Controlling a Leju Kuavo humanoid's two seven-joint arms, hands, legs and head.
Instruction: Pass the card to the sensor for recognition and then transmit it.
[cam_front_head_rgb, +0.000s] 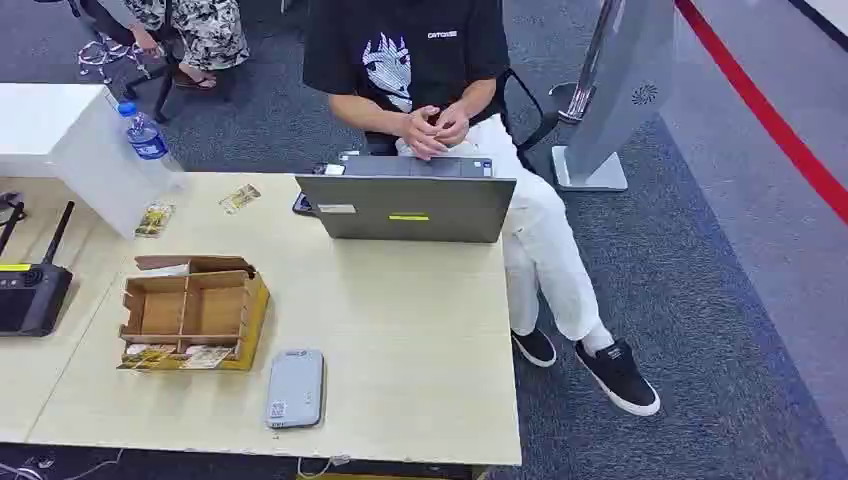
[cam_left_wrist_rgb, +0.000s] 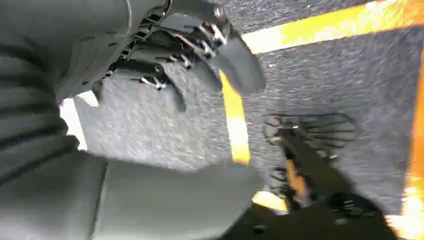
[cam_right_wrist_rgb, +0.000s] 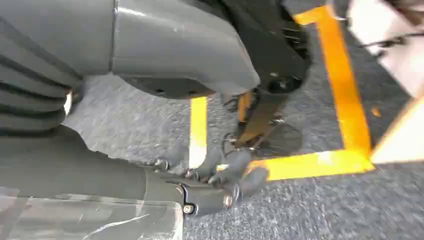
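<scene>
Both hands hang over floor: left hand and right hand, each above floor tape. Ahead on the table: sensor just right of cardboard box; laptop behind.

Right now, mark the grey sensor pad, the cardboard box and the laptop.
sensor pad (cam_front_head_rgb: 295, 388), head view, middle of its top face.
cardboard box (cam_front_head_rgb: 254, 305), head view, its right wall.
laptop (cam_front_head_rgb: 405, 208), head view, back of its lid.

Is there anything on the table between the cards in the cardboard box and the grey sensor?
Nothing visible. The cards lie in the front slot of the cardboard box, and the grey sensor lies just beside it, with bare table between.
</scene>
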